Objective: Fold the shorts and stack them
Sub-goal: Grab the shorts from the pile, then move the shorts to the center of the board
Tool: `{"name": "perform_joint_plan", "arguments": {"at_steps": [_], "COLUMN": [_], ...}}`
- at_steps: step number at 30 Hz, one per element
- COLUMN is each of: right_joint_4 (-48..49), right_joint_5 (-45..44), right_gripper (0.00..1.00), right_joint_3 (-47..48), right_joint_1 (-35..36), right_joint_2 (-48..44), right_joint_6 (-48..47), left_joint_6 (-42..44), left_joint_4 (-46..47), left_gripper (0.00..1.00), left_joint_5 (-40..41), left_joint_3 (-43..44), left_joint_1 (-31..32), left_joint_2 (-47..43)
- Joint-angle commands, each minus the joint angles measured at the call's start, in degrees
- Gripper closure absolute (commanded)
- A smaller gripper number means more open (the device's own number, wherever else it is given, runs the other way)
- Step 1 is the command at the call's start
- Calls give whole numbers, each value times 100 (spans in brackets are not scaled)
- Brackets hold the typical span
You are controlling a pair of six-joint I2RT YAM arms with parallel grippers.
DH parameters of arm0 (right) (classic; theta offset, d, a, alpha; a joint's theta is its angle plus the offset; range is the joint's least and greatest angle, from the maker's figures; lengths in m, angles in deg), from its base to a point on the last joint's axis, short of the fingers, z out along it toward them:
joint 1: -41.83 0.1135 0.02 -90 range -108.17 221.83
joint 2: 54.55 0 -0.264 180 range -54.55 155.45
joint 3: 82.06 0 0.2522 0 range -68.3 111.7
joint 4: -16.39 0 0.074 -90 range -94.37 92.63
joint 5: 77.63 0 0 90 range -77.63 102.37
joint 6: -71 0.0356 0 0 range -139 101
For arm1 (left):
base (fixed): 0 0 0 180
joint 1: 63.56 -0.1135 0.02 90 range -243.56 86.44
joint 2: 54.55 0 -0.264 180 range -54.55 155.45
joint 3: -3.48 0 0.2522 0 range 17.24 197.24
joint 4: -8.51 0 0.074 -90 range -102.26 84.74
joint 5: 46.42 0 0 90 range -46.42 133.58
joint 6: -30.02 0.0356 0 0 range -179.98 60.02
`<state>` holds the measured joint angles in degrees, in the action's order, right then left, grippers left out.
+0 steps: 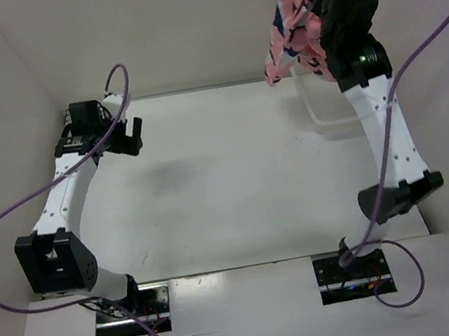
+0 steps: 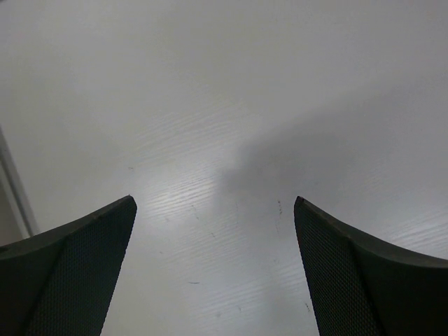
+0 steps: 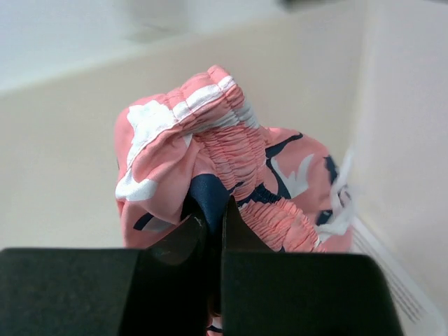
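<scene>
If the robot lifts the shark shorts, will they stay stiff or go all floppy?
Probably floppy: the shorts hang in a crumpled bunch from the right gripper. Likely light, since one small pinch of fabric holds them up. They may drape unevenly when set down.

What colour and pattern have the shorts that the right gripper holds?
The shorts are salmon pink with a navy-and-white print; the right wrist view shows it best.
</scene>
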<state>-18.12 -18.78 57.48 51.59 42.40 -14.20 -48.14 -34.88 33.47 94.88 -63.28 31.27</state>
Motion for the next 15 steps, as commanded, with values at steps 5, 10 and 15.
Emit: {"name": "perform_joint_plan", "arguments": {"at_steps": [5,10,15], "right_joint_4": [1038,486,-209], "right_joint_5": [705,2057,2525], "right_gripper": [100,100,72], "right_joint_3": [-1307,-2652,-3077], "right_joint_1": [2143,2337,2812], "right_joint_2": [-1546,-1978,-1329], "right_joint_6": [-807,-594,-673], "left_joint_6": [-146,-269,-463], "left_joint_4": [124,1,-113], "left_gripper": [0,0,0], "left_joint_5": [237,115,-193], "left_joint_3": [103,-188,-435], "left_joint_1": [-36,-89,-89], "left_joint_2": [-1225,-1831,-2157]}}
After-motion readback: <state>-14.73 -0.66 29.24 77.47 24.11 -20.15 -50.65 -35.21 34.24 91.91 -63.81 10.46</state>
